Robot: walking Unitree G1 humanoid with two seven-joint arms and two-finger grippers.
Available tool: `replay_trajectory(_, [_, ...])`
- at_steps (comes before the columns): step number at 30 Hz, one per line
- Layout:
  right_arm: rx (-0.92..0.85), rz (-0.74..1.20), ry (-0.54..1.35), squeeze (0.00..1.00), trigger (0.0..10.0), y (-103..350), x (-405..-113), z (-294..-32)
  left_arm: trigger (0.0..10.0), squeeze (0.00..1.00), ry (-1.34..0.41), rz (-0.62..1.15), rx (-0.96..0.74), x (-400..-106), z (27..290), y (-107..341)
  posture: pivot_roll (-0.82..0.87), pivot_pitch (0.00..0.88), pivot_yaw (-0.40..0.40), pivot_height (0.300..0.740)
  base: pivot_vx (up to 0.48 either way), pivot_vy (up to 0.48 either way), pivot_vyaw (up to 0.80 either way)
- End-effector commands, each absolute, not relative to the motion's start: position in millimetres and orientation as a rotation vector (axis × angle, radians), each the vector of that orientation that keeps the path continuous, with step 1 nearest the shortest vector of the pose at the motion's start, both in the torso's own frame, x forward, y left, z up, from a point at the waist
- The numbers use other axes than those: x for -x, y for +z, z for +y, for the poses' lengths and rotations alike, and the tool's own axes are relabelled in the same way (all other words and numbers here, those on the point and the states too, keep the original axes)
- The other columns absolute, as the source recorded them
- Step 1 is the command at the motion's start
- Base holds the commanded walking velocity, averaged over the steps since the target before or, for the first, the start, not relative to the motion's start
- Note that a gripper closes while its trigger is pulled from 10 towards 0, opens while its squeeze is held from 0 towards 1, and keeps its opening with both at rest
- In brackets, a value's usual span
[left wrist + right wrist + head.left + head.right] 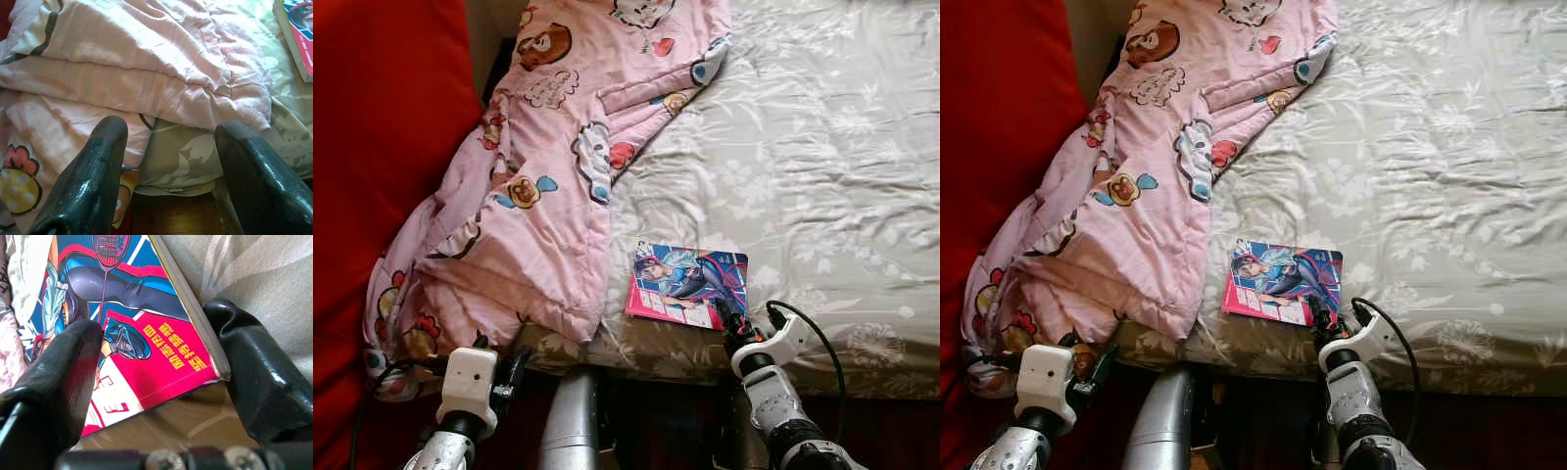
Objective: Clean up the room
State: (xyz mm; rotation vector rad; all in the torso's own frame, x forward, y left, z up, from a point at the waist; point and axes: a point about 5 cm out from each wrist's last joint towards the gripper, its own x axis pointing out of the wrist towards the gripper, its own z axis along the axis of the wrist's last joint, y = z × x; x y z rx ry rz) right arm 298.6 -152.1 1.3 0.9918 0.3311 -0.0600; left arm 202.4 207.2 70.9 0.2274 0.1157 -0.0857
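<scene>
A bed (pixel 822 147) in a floral sheet is half covered by a pink quilt (pixel 538 196). The book (pixel 687 285) lies at its near edge, its corner bracketed by the spread right gripper (pixel 156 382); the left gripper (pixel 171 171) is held open before the quilt.

Glossy paper cover on the comic book (pixel 686 285) — soft, crumpled pink cloth quilt (pixel 538 186) beside it, faintly sheeny floral bedsheet (pixel 822 166) underneath, and shiny black fingers (pixel 88 181) — smooth, plastic-looking.
</scene>
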Motion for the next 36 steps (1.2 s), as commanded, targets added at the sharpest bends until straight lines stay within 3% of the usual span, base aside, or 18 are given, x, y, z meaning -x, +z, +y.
replay_trajectory(1, [-1.112, 0.591, -0.034, 0.00, 9.6, -34, -261, -107, 10.0, 0.00, -0.087, 0.161, -0.244, -194, 213, 63, 0.20, 0.304, 0.175, 0.605, 0.000, 0.000, 0.00])
replay_trajectory(2, [-1.113, 0.592, -0.035, 0.00, 9.6, -34, -261, -107, 10.0, 0.00, -0.091, 0.162, -0.247, -194, 212, 62, 0.20, 0.304, 0.175, 0.605, 0.000, 0.000, 0.00])
replay_trajectory(3, [-1.119, 0.590, -0.036, 0.00, 8.4, -34, -261, -107, 10.0, 0.00, -0.101, 0.162, -0.257, -193, 211, 62, 0.20, 0.305, 0.175, 0.605, 0.000, 0.000, 0.00])
replay_trajectory(4, [-1.122, 0.590, -0.032, 0.00, 4.7, -34, -261, -106, 10.0, 0.00, -0.112, 0.162, -0.266, -193, 210, 62, 0.20, 0.304, 0.174, 0.605, 0.000, 0.000, 0.00])
replay_trajectory(5, [-1.122, 0.590, -0.025, 0.00, 3.7, -34, -261, -106, 10.0, 0.00, -0.117, 0.161, -0.272, -193, 209, 62, 0.20, 0.303, 0.174, 0.605, 0.000, 0.000, 0.00])
replay_trajectory(6, [-1.119, 0.591, -0.018, 0.00, 3.7, -34, -261, -106, 10.0, 0.00, -0.121, 0.160, -0.276, -193, 208, 62, 0.20, 0.303, 0.174, 0.605, 0.000, 0.000, 0.00])
replay_trajectory(7, [-1.117, 0.592, -0.014, 0.00, 0.0, -34, -261, -106, 10.0, 0.00, -0.119, 0.161, -0.274, -193, 208, 62, 0.20, 0.303, 0.173, 0.605, 0.000, 0.000, 0.00])
replay_trajectory(36, [-1.141, 0.465, 0.081, 0.00, 0.0, -16, -278, -111, 10.0, 0.00, -0.120, 0.143, -0.294, -209, 200, 58, 0.15, 0.261, 0.144, 0.605, 0.000, 0.000, 0.00])
